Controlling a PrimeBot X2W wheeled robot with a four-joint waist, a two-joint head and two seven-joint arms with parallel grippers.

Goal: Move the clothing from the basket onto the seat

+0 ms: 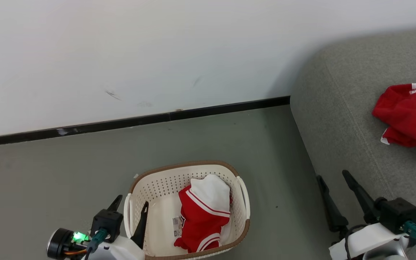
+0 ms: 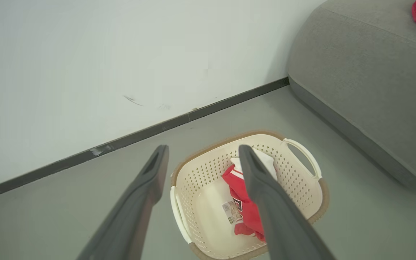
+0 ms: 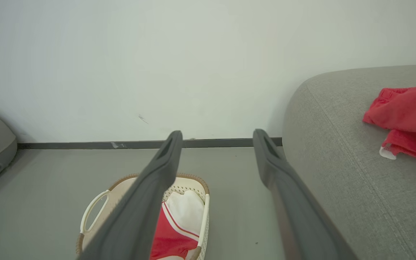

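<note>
Left end effector (image 1: 132, 201) spread, empty, over the basket (image 1: 179, 165) edge; right end effector (image 1: 332, 176) spread beside the seat (image 1: 338, 126). Red-and-white clothing (image 1: 204, 216) bunched in basket; one red garment (image 1: 406, 115) lay on seat. Risk: fingers snagging perforated wall, dragging basket.

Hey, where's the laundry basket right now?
In the head view the basket sits on the floor at bottom centre, beside the open left gripper, with the sofa to its right and red-and-white clothing inside.
</note>
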